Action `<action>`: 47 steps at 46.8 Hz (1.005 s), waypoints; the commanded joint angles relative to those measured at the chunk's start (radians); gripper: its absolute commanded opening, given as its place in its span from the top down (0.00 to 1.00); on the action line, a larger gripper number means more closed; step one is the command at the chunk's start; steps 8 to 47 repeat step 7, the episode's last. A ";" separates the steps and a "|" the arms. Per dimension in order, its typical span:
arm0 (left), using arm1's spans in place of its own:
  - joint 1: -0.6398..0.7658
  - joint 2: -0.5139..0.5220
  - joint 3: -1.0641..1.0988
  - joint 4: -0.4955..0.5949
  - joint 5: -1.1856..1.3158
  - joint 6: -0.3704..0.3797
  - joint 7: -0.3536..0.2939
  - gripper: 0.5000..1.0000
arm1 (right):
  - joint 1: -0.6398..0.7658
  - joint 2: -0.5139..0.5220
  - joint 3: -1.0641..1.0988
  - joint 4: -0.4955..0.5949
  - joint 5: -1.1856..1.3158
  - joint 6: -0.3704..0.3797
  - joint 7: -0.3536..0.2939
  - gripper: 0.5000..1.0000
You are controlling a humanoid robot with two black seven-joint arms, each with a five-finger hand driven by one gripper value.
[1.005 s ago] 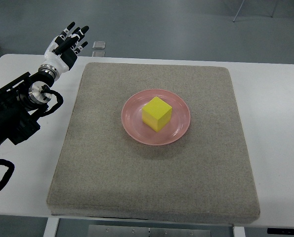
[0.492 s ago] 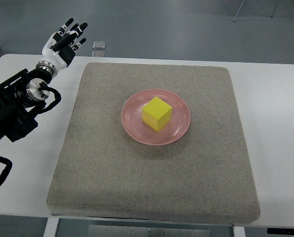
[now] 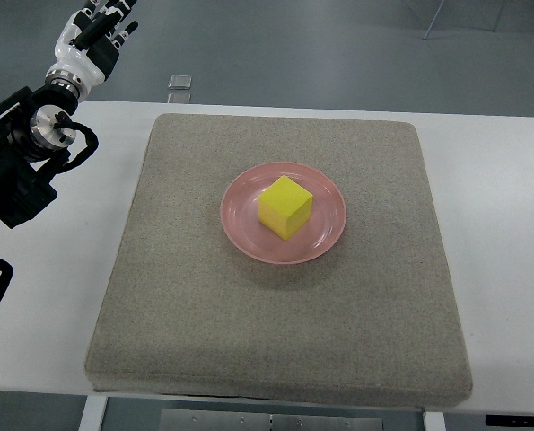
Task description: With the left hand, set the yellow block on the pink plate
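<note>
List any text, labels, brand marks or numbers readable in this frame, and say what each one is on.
None can be read.
Yellow block: plain faces, no print.
Pink plate: no marking.
Grey mat: no label visible.
Left robot hand: black and white parts, cut off by the top edge, no legible marking.
Small grey object on the floor beyond the table: too small to tell.

the yellow block [image 3: 284, 206] is a plain cube sitting flat near the middle of the pink plate [image 3: 326, 242], turned so one corner edge faces the camera. the round, shallow plate lies level, with its rim showing all around the block.
</note>
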 commanded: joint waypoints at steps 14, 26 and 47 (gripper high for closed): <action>0.015 0.000 0.002 0.001 0.001 0.003 -0.001 0.02 | -0.002 0.000 -0.002 0.009 -0.003 0.002 0.000 0.15; 0.015 0.000 0.002 0.001 0.001 0.003 -0.001 0.02 | -0.002 0.000 -0.002 0.009 -0.003 0.002 0.000 0.15; 0.015 0.000 0.002 0.001 0.001 0.003 -0.001 0.02 | -0.002 0.000 -0.002 0.009 -0.003 0.002 0.000 0.15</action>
